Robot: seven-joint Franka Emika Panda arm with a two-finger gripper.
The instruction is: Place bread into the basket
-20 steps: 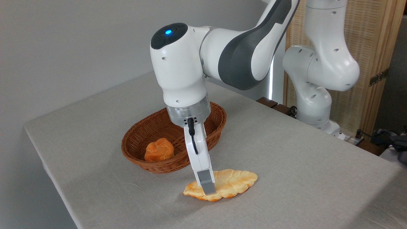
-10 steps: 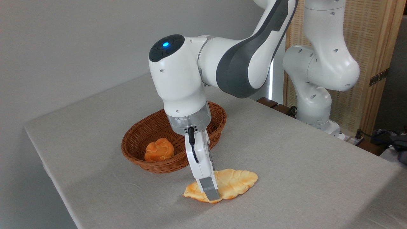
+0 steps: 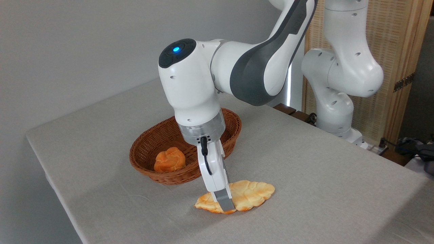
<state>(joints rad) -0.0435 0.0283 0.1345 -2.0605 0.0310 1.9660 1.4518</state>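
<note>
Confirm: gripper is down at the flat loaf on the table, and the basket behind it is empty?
Not quite. The basket is not empty: the camera view shows a small round orange bun inside it. The rest holds: the gripper is down at the flat loaf, which lies on the table.

The white and grey arm reaches from its base at the worktop's far right edge, its wrist bent steeply down by the basket, and the tool (image 3: 226, 207) points downward, slightly tilted, only one grey finger (image 3: 224, 202) visible, its opening hidden.
</note>
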